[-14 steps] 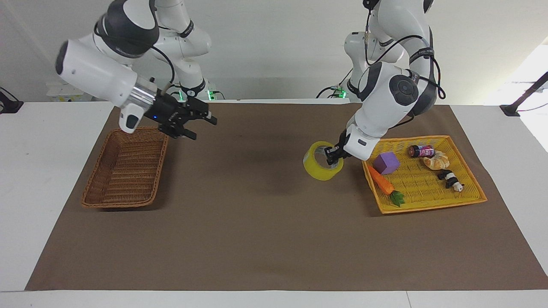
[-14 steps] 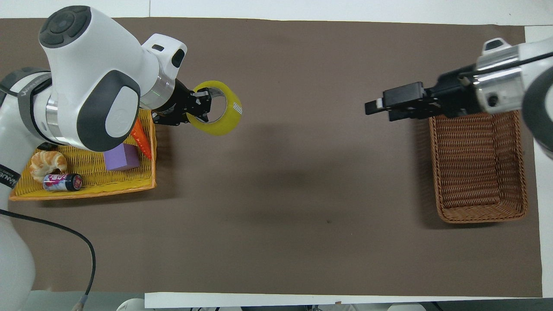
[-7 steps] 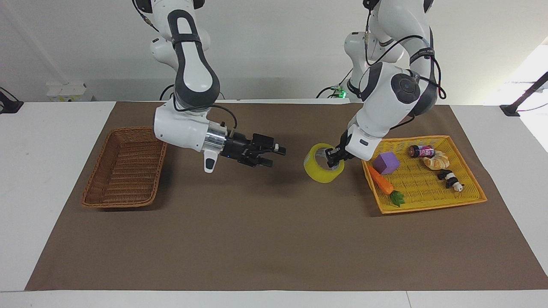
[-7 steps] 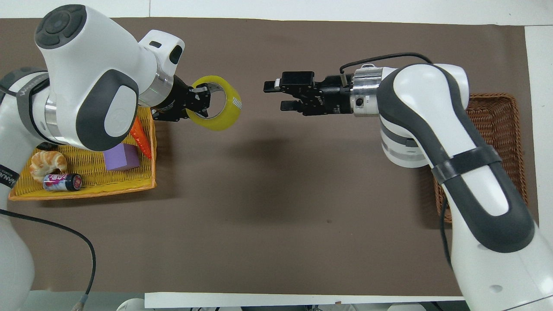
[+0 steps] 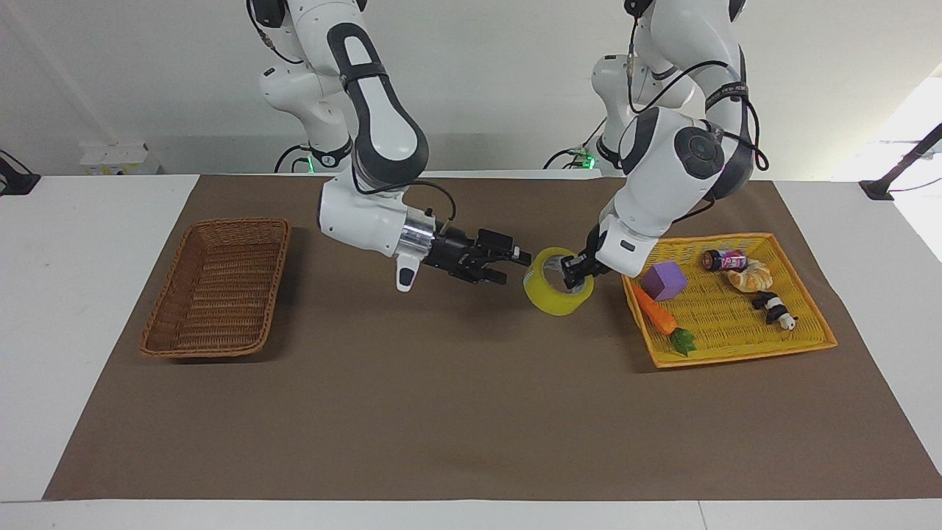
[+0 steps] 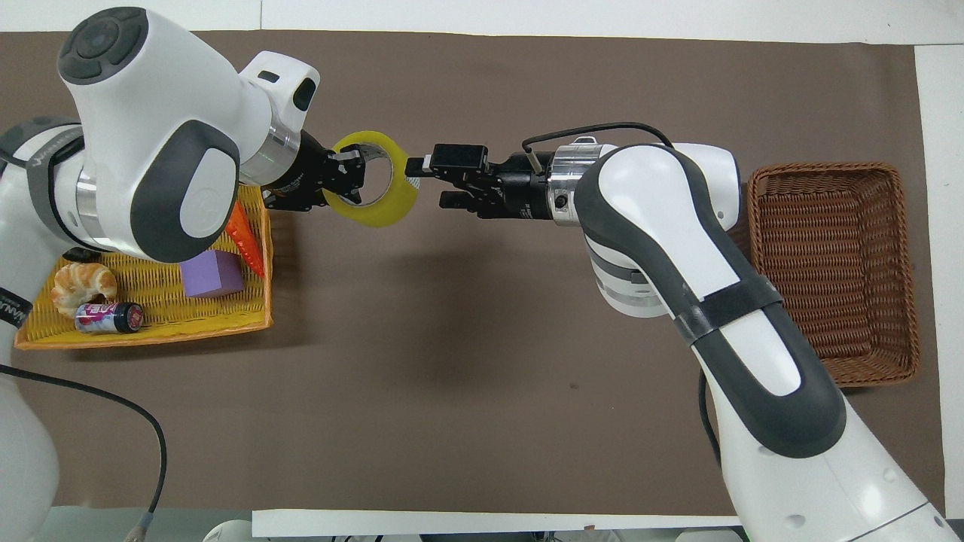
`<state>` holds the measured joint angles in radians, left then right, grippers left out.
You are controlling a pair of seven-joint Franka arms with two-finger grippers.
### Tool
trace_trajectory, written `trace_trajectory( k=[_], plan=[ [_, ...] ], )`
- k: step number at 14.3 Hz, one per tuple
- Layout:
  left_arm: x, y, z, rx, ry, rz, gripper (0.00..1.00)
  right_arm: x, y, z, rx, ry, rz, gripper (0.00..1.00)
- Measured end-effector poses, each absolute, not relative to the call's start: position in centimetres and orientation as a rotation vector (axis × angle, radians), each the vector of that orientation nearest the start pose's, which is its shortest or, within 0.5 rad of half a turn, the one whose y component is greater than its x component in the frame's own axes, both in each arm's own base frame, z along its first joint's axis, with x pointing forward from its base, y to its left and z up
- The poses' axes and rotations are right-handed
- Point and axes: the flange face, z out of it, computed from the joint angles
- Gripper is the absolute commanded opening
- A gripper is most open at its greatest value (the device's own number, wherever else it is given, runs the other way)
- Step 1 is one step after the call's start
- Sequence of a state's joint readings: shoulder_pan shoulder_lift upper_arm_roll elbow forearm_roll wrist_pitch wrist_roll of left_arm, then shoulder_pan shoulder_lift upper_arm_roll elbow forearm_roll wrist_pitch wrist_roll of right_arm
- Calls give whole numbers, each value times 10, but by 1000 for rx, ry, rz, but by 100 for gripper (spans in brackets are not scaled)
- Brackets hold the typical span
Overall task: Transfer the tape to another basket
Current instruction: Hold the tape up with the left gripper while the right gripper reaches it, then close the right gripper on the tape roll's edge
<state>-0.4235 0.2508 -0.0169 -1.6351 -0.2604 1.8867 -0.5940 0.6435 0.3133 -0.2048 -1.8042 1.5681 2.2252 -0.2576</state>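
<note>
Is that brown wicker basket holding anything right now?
Empty. The brown woven wicker basket shows only bare weave inside in both views.

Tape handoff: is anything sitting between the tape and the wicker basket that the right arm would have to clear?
Nothing visible does. The left gripper holds the tape up over bare brown mat, the open right gripper is right at its rim, and only bare mat lies between there and the basket.

Both my arms (image 5: 666, 158) are glossy white shells with dark grey joint caps and silver wrist rings. Black grippers (image 6: 426, 181), black cables looped along them, green lights glowing at the bases.
</note>
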Motion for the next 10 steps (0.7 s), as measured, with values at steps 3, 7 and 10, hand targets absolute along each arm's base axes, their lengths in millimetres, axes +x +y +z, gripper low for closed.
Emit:
trace_trajectory(
  k=[3,7,10],
  plan=[
    [569,-288,473,-3327,-390,213,0,575,331,409,-1932,293,-15,99],
    [567,-288,472,-3303,-367,212,0,569,343,404,-1952,272,-35,86],
    [567,-289,471,-3301,-362,210,0,570,343,399,-1960,249,-52,54]
  ],
)
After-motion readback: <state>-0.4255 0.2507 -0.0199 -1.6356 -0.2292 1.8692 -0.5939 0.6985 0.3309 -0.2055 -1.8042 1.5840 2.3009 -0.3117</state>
